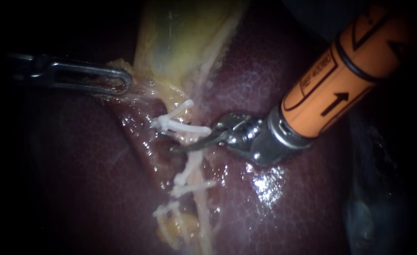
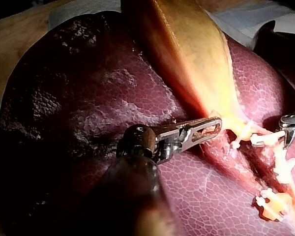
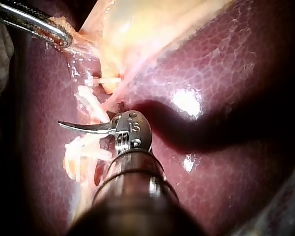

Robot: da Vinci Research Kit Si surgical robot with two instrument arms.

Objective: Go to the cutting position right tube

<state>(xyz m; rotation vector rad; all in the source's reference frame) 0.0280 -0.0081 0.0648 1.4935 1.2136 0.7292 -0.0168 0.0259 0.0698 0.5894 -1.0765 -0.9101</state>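
My left instrument point(image 1: 125, 81) comes in from 9 o'clock. It ends in a long, slotted steel loop. Its jaws are closed on a frayed, yellowish edge of the gallbladder point(image 1: 185, 38), which is a pale, glassy, greenish-yellow sac filling the field at 12 o'clock. The left wrist view shows the same thing: the slotted tip point(image 2: 215, 128) is clamped on soft cream tissue where the sac narrows.

My right instrument point(image 1: 178, 148) enters from 2 o'clock on a thick orange sleeve that ends in a bright metal collar and a knuckled wrist. Its tip is a pair of thin curved blades. From here they read as one tapering sliver lying together with nothing between them, pointing toward 9 o'clock. The right wrist view shows that same single hooked sliver point(image 3: 64, 124), with my other instrument point(image 3: 59, 35) well ahead of it.

The liver point(image 1: 284, 208) is dark maroon, wet and finely pebbled, with a bright gleam just under the metal wrist.

White plastic clips sit in the groove at centre, one upper cluster point(image 1: 178, 125) and one lower cluster point(image 1: 189, 188). A pale, waxy tube point(image 1: 193, 163) runs between them, roughly 12 to 6. The blades lie across the groove just below the upper clips, close to the top of that tube. I cannot tell whether they touch it, or whether this strand is the right tube.
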